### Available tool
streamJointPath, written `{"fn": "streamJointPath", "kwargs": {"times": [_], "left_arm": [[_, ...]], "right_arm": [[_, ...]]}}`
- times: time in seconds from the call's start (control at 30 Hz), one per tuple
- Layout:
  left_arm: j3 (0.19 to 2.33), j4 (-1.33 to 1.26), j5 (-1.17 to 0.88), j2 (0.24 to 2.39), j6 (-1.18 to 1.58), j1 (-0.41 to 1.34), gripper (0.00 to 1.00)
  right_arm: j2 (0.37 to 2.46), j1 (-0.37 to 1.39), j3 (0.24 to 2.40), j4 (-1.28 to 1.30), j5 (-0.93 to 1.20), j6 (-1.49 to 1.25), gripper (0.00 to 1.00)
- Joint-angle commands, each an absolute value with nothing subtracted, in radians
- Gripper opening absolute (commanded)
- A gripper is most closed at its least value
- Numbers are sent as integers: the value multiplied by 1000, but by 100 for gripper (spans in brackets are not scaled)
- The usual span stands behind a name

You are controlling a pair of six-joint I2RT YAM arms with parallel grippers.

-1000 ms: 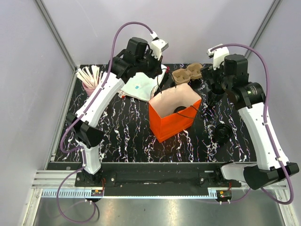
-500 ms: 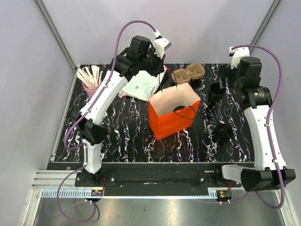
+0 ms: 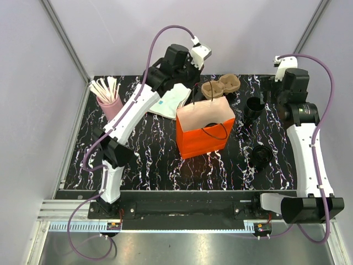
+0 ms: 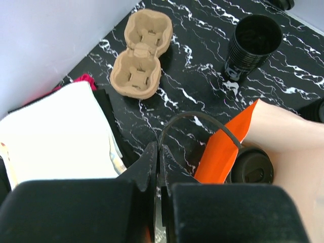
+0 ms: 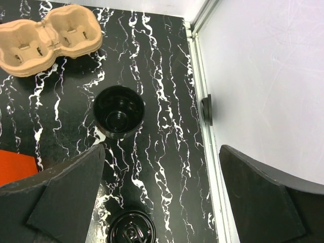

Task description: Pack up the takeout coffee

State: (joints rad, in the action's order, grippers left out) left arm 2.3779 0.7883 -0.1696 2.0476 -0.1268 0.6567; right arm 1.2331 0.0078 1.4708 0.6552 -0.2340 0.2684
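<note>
The takeout coffee, a small black open cup, stands on the marble table right of the orange paper bag; it also shows in the left wrist view and the right wrist view. My left gripper is shut on the bag's black cord handle, its jaws pressed together over the bag's far rim. My right gripper hangs open and empty, above the table just right of the cup. A black round lid shows inside the bag's mouth.
The brown two-hollow cardboard tray lies behind the bag. A loose black lid lies near right of the bag. A pink cup of wooden stirrers stands far left. White paper napkins lie behind the bag. The right wall rail is close.
My left gripper moved right with the handle and the bag now stands squarer and more upright. My right arm drew back from the cup and has held still since.
</note>
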Motion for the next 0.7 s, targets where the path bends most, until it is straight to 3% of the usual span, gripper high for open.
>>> {"fn": "streamJointPath", "kwargs": {"times": [0.0, 0.03, 0.23, 0.37, 0.4, 0.53, 0.67], "left_arm": [[2451, 697, -95, 2060, -150, 689, 0], [2451, 693, -89, 2059, -150, 689, 0], [2395, 692, -43, 1979, -156, 683, 29], [2312, 692, -38, 1857, -153, 655, 54], [2298, 692, -38, 1835, -153, 640, 68], [2211, 704, -15, 1718, -175, 583, 95], [2108, 738, -9, 1606, -189, 467, 99]], "right_arm": [[1212, -25, 1468, 600, -204, 239, 100], [1212, -26, 1467, 603, -199, 238, 100], [1203, -28, 1450, 604, -143, 233, 100], [1203, -28, 1460, 623, -74, 229, 100], [1203, -28, 1463, 630, -55, 227, 100], [1206, -28, 1482, 660, 59, 224, 100], [1201, -28, 1496, 687, 149, 227, 100]]}}
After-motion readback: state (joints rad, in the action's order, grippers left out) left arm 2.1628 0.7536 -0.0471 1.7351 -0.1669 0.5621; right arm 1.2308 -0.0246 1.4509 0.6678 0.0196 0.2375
